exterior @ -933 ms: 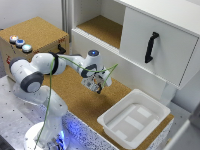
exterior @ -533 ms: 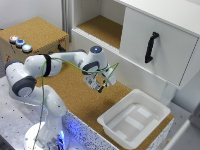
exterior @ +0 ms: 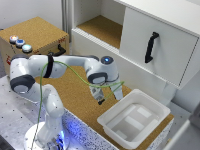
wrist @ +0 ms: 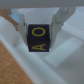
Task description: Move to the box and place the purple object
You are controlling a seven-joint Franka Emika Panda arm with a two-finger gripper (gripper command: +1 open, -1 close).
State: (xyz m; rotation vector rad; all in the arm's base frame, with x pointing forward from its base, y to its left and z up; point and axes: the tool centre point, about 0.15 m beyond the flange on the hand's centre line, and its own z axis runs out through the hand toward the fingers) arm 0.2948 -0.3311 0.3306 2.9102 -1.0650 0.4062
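The arm rises from its base at the lower part of the exterior view's left, folds at the elbow and reaches across the cork table (exterior: 75, 95) toward the exterior view's right. Its wrist bends downward, so the gripper (exterior: 111, 96) points down and hangs above the table just beside the near corner of the white box (exterior: 134, 120), over its rim.

In the wrist view the gripper (wrist: 40, 27) is closed on a dark purple cube (wrist: 39, 38), one finger (wrist: 19, 25) pressed against each side. The cube shows yellow letters on its faces, and it is held level between the fingers, clear of any surface. Below it lie the pale rim and inner floor of the box (wrist: 60, 67), with a strip of cork table to one side.

The box sits on the table at the lower part of the exterior view's right, in front of a white cabinet (exterior: 155, 45) with a black handle (exterior: 150, 47). A brown box with coloured buttons (exterior: 35, 35) stands well apart at the far left.
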